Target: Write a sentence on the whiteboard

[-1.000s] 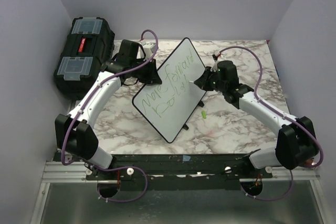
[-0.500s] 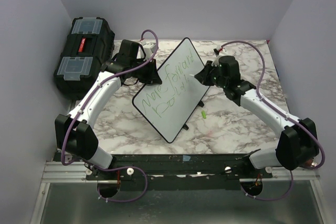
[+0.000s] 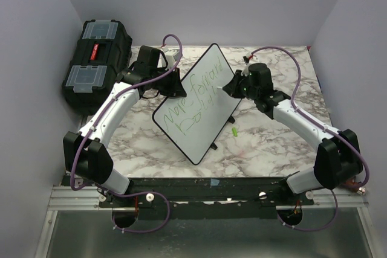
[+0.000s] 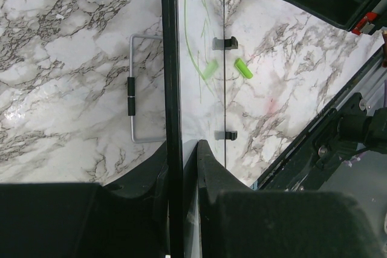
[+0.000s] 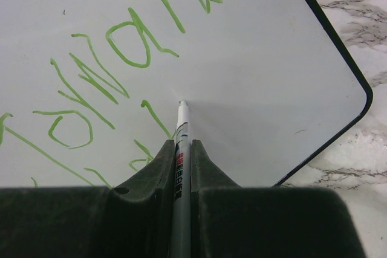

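**Two-arm writing set-up: marker at the board face**

The right gripper (image 5: 180, 149) is closed on a slim white marker (image 5: 182, 122), whose barrel lies in the slot between the two fingers. The marker's tip meets the whiteboard (image 3: 210, 69) just right of the lower line of writing. The left gripper (image 4: 179, 149) is clamped on the board's thin black rim from the far-left side. Its wrist view shows the board edge-on between the jaws.

The whiteboard sits at mid-bench, a little toward the far edge, turned so that one corner points at the near edge. The sentence (image 3: 193, 102) runs in green across its white face in two lines, and the letters "orward" are legible in the right wrist view.

A black toolbox (image 3: 97, 58) occupies the far left corner. It has two clear-lidded compartments on top, and their contents cannot be made out. A small green cap (image 3: 233, 131) lies on the marble bench (image 3: 272, 146) just beside the board's right edge.
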`<action>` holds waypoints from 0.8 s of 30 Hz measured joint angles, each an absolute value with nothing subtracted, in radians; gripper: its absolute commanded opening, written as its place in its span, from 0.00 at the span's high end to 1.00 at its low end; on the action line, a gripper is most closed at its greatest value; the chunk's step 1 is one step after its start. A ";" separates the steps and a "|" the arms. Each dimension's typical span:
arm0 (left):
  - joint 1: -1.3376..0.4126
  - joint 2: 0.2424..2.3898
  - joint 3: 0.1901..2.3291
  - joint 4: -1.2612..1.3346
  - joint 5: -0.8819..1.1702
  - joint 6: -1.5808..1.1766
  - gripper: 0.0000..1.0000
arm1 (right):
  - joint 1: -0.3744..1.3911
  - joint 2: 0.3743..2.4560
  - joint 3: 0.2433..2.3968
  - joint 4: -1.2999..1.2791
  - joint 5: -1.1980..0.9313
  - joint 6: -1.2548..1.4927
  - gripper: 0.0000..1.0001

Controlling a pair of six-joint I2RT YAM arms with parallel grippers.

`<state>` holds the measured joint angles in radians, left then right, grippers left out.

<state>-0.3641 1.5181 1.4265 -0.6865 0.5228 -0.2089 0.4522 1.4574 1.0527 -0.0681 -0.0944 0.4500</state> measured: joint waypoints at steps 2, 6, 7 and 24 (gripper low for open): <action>-0.364 1.518 1.427 -0.686 0.523 -0.209 1.00 | 0.452 1.457 1.051 -0.065 -0.095 0.450 0.99; -0.364 1.518 1.427 -0.688 0.520 -0.209 1.00 | 0.452 1.457 1.039 -0.046 -0.099 0.450 0.99; -0.364 1.518 1.427 -0.688 0.519 -0.209 1.00 | 0.452 1.456 1.034 -0.040 -0.100 0.450 0.99; -0.364 1.518 1.427 -0.689 0.516 -0.209 1.00 | 0.450 1.428 0.958 -0.005 -0.097 0.447 0.99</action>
<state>-0.3641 1.5181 1.4265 -0.6888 0.5159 -0.2092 0.4496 1.4284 0.9577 -0.0051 -0.0975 0.4473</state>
